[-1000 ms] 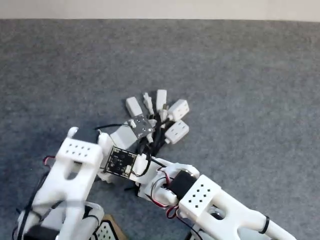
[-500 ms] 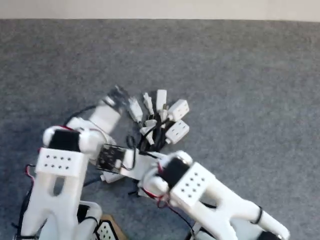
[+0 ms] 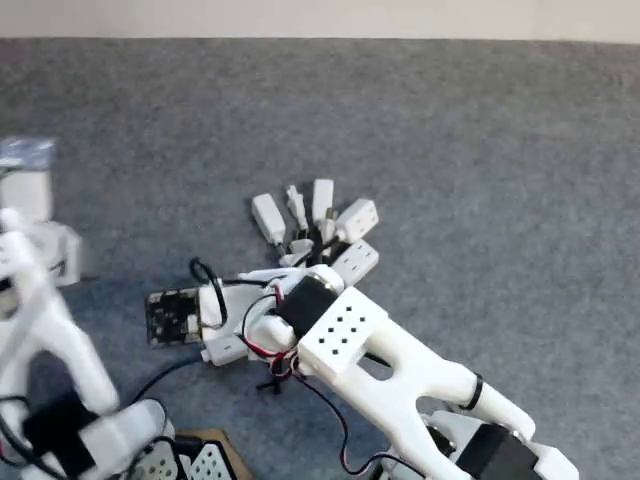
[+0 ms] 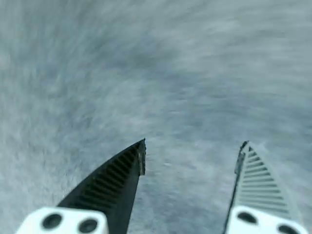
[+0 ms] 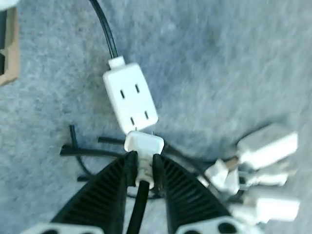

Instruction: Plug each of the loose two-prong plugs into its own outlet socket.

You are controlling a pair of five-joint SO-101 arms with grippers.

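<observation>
Swung away left with left gripper (image 4: 192,148) spread wide over carpet (image 4: 146,73); pinching two-prong plug (image 5: 144,144) in right gripper (image 5: 143,165) near outlet socket (image 5: 130,100).

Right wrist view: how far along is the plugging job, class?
Done: nothing visibly; the outlet block shows empty face slots. In hand: the right gripper is shut on a white plug, held above the carpet near the block's end, not seated. Left: several white connectors lie loose beside it; the left gripper hangs open over bare carpet.

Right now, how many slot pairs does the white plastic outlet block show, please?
2 on the outlet block: one by its black cable, one by the white plug in the right pincer; other faces hidden.
</observation>
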